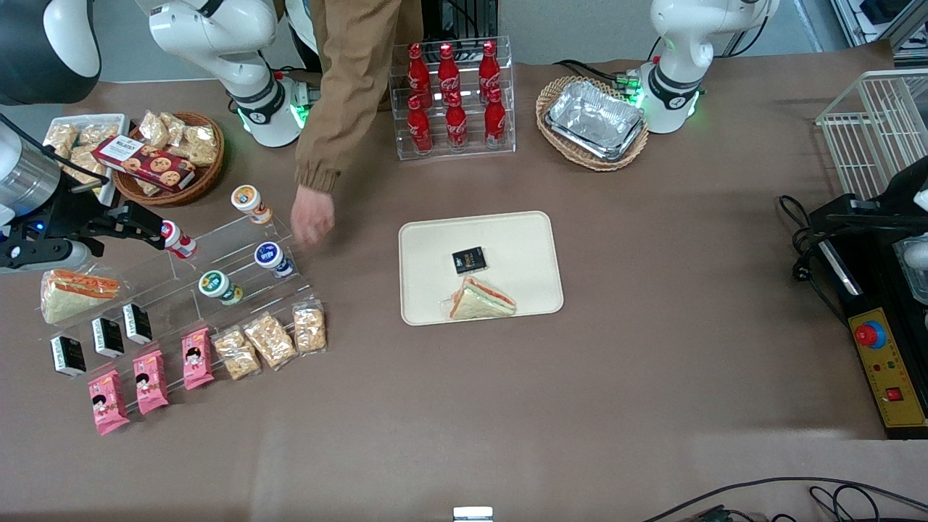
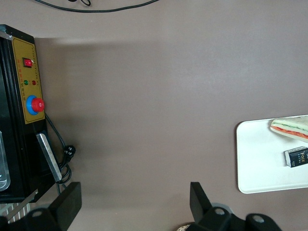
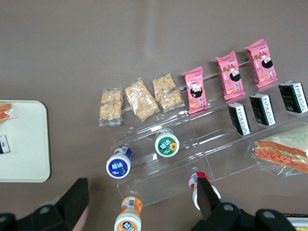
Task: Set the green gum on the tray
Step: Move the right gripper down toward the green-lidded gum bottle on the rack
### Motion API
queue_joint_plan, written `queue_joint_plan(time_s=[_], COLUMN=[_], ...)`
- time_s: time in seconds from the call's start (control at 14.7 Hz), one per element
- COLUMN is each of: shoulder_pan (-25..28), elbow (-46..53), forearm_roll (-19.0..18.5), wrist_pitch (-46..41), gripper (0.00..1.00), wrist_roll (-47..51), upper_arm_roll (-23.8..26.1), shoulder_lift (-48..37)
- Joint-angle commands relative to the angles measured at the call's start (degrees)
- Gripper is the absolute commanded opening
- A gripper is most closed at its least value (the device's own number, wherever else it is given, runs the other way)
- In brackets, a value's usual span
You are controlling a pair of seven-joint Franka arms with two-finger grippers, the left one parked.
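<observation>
The tool point(image 3: 139, 202) hangs above the clear stepped display stand point(image 1: 217, 268) at the working arm's end of the surface point(image 1: 652, 290), its two dark fingers point(image 3: 74, 199) spread well apart with nothing between them. In the front view the tool point(image 1: 145, 221) sits just beside the red-lidded canister point(image 1: 177, 241), which in the wrist view point(image 3: 197, 185) lies against one finger.

The green gum point(image 3: 167, 144) stands on a step of the stand, below the open tool and a little ahead of the gap between its fingers, untouched. In the front view the green gum point(image 1: 217, 286) is nearer the camera than the tool and a short way toward the parked arm's end from it. The blue-lidded canister point(image 3: 118, 165) sits beside the gum on the same step, and the orange-lidded canister point(image 3: 128, 219) lies closest under the tool, between the fingers.

The tray point(image 1: 522, 239) lies well apart from the tool, toward the middle of the surface, carrying a wrapped sandwich point(image 1: 480, 300) and a small black packet point(image 1: 469, 259). A person's hand point(image 1: 312, 216) reaches down near the stand, between the tool and the tray.
</observation>
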Motion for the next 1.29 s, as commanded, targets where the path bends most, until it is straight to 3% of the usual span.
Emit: queue_joint_plan(time_s=[0.0,0.34,0.68,0.88,1.22], shoulder_pan=[-0.32,-0.23,-0.41,-0.59,-0.23], elbow=[1.35,1.35,-0.05,-3.55,-14.87], forearm_roll=[-0.37,-0.46,-0.81,-0.72,-0.81], wrist_pitch=[-0.87,-1.39,-1.31,0.97,9.74], gripper=[1.0,1.0,1.0,1.0,1.0], wrist_roll=[-0.65,-1.17,-8.55,-15.83,-16.2], upper_arm_roll=[0.06,0.06,0.06,-1.25,-1.35], shoulder_lift=[0.54,0.46,0.19,-0.33,-4.71])
